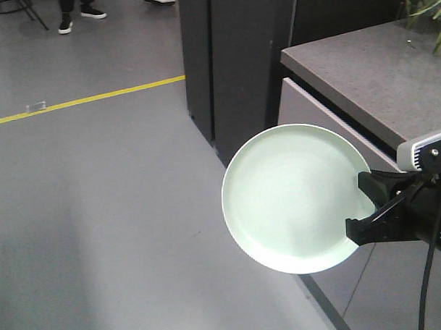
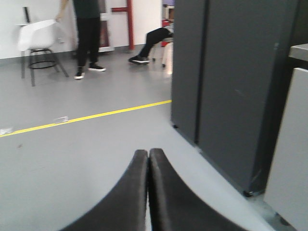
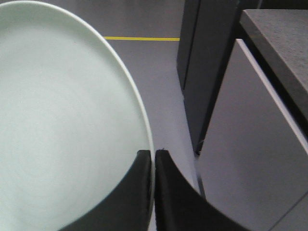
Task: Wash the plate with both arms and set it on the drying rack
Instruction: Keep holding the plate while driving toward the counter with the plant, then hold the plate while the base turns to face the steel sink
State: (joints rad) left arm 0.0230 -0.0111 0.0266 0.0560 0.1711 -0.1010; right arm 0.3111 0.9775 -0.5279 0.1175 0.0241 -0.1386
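My right gripper is shut on the right rim of the pale mint-green plate and holds it in the air over the floor, face toward the front camera. In the right wrist view the plate fills the left side, its rim pinched between the black fingers of the right gripper. My left gripper is shut and empty, pointing across the floor; it does not show in the front view. The drying rack is out of view.
A dark stone counter with a grey cabinet front stands at the right. Tall dark cabinets stand behind. A yellow floor line crosses the grey floor. People and a white chair are far off.
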